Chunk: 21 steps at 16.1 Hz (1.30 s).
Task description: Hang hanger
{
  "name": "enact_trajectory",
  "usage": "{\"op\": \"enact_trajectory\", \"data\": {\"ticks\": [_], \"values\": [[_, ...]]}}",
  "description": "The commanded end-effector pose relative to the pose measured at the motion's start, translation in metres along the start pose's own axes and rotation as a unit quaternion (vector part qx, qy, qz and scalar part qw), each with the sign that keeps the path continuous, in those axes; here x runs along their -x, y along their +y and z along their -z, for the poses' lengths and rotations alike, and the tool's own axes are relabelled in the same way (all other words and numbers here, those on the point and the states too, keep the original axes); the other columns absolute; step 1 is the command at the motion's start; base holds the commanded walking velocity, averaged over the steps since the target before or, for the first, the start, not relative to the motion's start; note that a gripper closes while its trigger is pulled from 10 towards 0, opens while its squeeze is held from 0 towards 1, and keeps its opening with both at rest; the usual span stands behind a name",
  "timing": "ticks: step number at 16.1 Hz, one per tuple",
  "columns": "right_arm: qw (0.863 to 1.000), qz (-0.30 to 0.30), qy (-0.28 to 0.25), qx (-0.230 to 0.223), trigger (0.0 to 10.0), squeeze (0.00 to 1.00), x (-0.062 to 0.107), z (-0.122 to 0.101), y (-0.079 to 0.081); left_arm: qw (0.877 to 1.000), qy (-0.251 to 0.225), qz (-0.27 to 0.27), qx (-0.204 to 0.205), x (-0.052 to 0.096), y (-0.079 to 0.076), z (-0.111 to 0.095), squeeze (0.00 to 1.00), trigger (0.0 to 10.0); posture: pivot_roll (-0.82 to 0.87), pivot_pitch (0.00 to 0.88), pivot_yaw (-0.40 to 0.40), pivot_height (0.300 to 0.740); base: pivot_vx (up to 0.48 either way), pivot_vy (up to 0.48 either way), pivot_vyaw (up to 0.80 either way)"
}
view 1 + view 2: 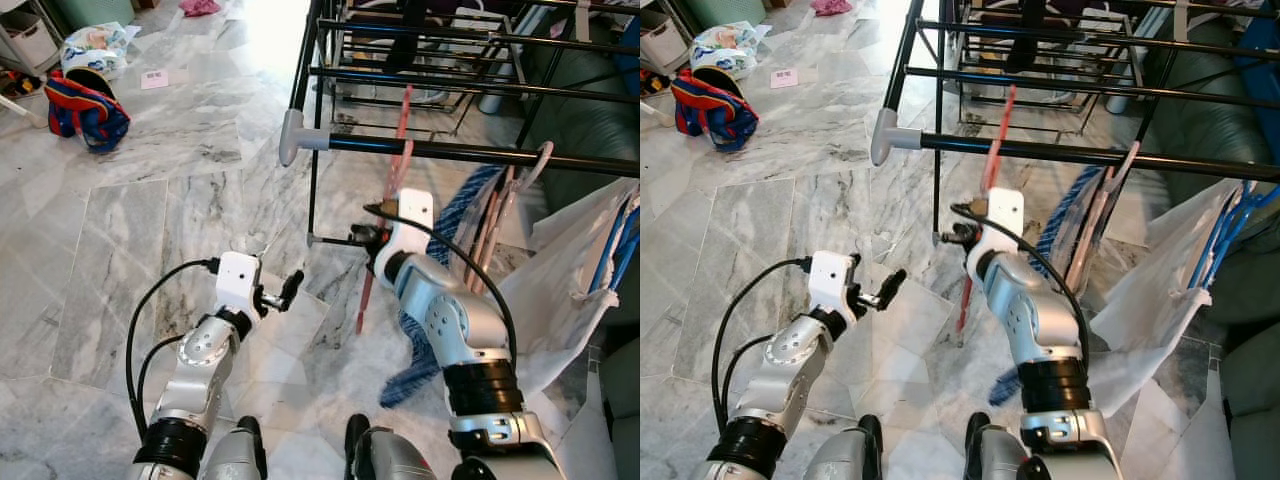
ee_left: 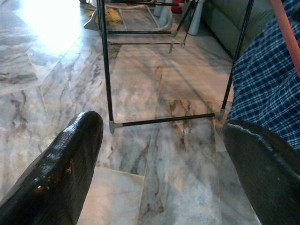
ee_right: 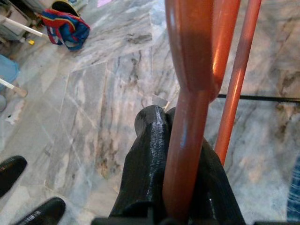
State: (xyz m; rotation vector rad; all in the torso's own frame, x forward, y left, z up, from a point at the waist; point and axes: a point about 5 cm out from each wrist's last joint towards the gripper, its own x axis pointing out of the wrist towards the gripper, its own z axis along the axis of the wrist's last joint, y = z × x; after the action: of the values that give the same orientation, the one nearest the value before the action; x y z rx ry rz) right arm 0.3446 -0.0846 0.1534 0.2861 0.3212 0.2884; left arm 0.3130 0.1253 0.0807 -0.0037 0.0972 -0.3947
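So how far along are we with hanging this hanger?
Done: the right claw is shut on the red hanger, held up against the drying rack's front rail. In hand: getting it onto that rail; whether the hook is over it yet can't be made out. Left: seating the hook and letting go. The left claw is open, low over the marble floor.

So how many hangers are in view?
3 at least: orange-red plastic hanger in the right tool; pale pink hanger hooked on the black metal rail; blue hangers in the white bag, far right, possibly several, partly hidden.
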Motion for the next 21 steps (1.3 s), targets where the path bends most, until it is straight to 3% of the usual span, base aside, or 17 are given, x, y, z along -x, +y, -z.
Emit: {"op": "enact_trajectory", "data": {"ticks": [1,5,9,14,21], "values": [[1.0,-0.003,-0.002,0.005,10.0,0.0,0.001,-0.003,0.001,1.0,0.01,-0.003,0.002,0.003,0.0,0.006,0.0,10.0,0.04,0.22,0.01,0.74,0.0,0.0,0.0],[1.0,0.005,-0.009,0.001,10.0,0.0,-0.004,-0.012,-0.002,1.0,0.009,0.0,0.004,0.0,-0.003,0.006,0.0,10.0,0.04,0.218,0.011,0.74,0.0,0.0,0.0],[1.0,-0.01,-0.01,-0.002,10.0,0.0,-0.014,-0.023,0.006,1.0,0.009,-0.001,0.003,-0.001,-0.003,0.005,0.0,10.0,0.04,0.216,0.012,0.74,0.0,0.0,0.0],[0.996,-0.01,0.042,-0.083,10.0,0.0,-0.027,-0.01,0.006,1.0,0.01,-0.001,0.003,-0.001,-0.002,0.005,0.0,10.0,0.04,0.219,0.01,0.74,0.0,0.0,0.0],[0.994,-0.008,0.073,-0.086,10.0,0.0,-0.032,0.005,0.004,1.0,0.01,-0.001,0.005,0.0,-0.005,0.007,0.0,10.0,0.04,0.222,0.004,0.74,0.0,0.0,0.0]]}}
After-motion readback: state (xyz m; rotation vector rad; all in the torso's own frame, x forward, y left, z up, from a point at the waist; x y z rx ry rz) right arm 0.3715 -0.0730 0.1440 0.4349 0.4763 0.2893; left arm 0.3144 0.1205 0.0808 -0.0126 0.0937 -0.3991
